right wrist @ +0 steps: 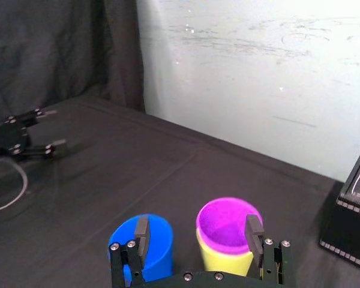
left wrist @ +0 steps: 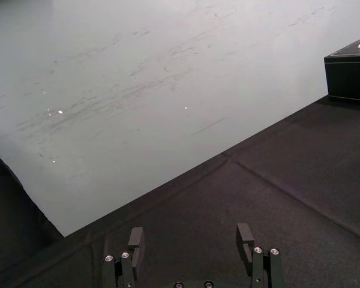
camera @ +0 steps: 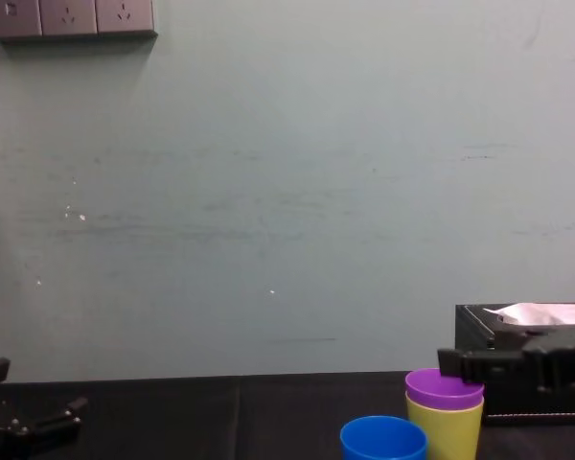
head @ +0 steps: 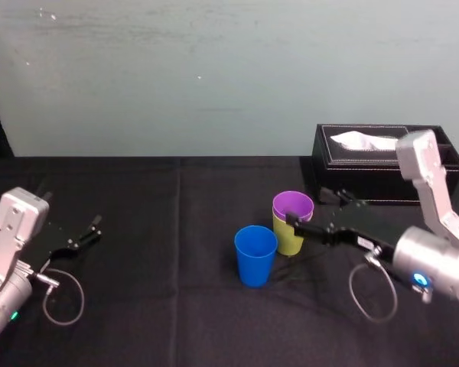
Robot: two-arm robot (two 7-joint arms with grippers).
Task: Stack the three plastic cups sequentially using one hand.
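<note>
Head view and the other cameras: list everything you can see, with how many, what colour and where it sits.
Black tablecloth: one, black, covering the work surface.
Yellow-green plastic cup: one, yellow-green, upright, centre-right on the cloth.
Purple plastic cup: one, purple, nested inside the yellow-green one.
Blue plastic cup: one, blue, upright, just left of the nested pair and nearer the robot.
Black leather-look tissue box: one, black, far right by the wall, with white tissue on top.
Wall sockets: three, grey, high on the pale wall, at the left.
Left gripper: one, black, open, parked low at the far left.
Right gripper: one, black, open, at the nested pair's right side.
</note>
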